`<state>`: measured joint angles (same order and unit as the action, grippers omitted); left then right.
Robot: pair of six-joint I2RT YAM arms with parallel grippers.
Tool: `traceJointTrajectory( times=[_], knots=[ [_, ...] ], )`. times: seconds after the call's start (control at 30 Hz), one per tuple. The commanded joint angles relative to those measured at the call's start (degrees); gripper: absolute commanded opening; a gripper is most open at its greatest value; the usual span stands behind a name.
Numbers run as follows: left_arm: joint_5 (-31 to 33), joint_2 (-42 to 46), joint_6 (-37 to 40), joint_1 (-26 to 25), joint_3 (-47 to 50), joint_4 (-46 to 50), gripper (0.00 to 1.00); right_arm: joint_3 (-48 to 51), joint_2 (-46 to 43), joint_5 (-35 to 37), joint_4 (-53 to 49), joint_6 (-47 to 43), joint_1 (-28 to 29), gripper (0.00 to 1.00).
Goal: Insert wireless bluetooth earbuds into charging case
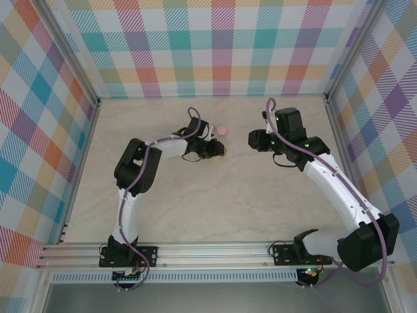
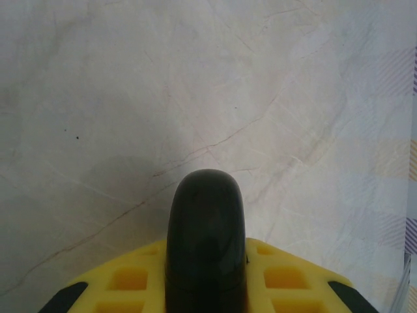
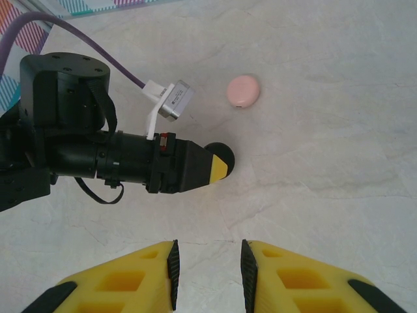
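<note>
The left gripper (image 1: 221,150) is closed on a black round case (image 2: 206,228). The case is held between the two yellow fingers (image 2: 130,282), and its rounded end stands out beyond them, above the pale table (image 3: 326,195). Whether the case touches the table cannot be told.

The right gripper (image 3: 207,261) is seen with only a narrow gap between its fingers. Nothing is held in this gap, and nothing is touched by it. It is pointed to the left, toward the tip of the left gripper, but it is kept apart from it.

A pink round case (image 3: 243,91) is laid flat on the table, closed, just beyond the left gripper on the far side. It is touched by neither gripper.
</note>
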<state>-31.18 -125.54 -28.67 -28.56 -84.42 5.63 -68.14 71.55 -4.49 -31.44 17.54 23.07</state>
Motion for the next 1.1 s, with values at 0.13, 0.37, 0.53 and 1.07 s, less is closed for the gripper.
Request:
traceJointTrajectory(
  times=[0.13,0.37,0.53,1.07],
  knots=[
    [0.0,-1.7,-1.1,0.5,-1.1,1.3,0.34,0.8,0.5,0.3,-1.0,0.8,0.1,0.34],
    [4.8,1.4,2.2,0.5,0.4,3.8,0.6,0.8,1.2,0.9,-1.0,0.9,0.0,0.38],
    [8.6,5.0,5.8,0.7,0.9,7.5,0.65,0.9,2.0,2.9,-0.9,1.0,0.1,0.4],
    [28.1,28.3,14.9,2.4,14.7,15.8,0.66,7.3,4.1,26.6,-0.8,6.2,0.0,0.42]
  ],
)
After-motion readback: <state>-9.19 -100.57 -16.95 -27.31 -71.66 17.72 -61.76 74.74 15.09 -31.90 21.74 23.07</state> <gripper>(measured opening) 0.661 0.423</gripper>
